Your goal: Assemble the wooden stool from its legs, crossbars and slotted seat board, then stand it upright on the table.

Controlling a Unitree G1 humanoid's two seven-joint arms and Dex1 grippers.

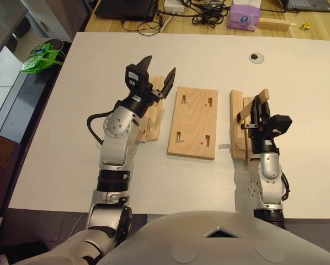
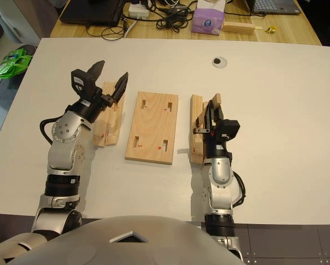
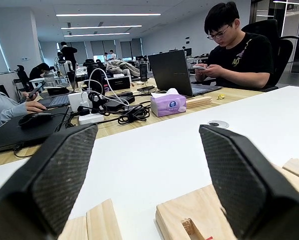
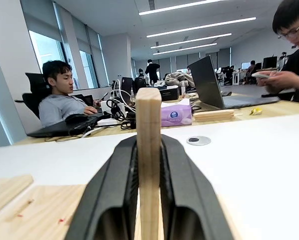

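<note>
Slanting upward, crossbar (image 4: 148,125) clamped in right end effector (image 1: 258,102).

Strip-lit open office; wooden desk (image 2: 297,30) (cable-strewn) behind white table (image 1: 209,61).

Left end effector (image 1: 161,64) spread wide; right end effector (image 1: 259,101) clamps a wooden bar (image 4: 148,120)

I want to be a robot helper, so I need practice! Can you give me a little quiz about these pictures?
1. True or false: the left fingers are open.
2. What do the right fingers grip? A) a spoon B) a wooden piece C) a ball
3. Fill in: the seat board shows ___ slots.
Key: 1 true; 2 B; 3 four.
</note>
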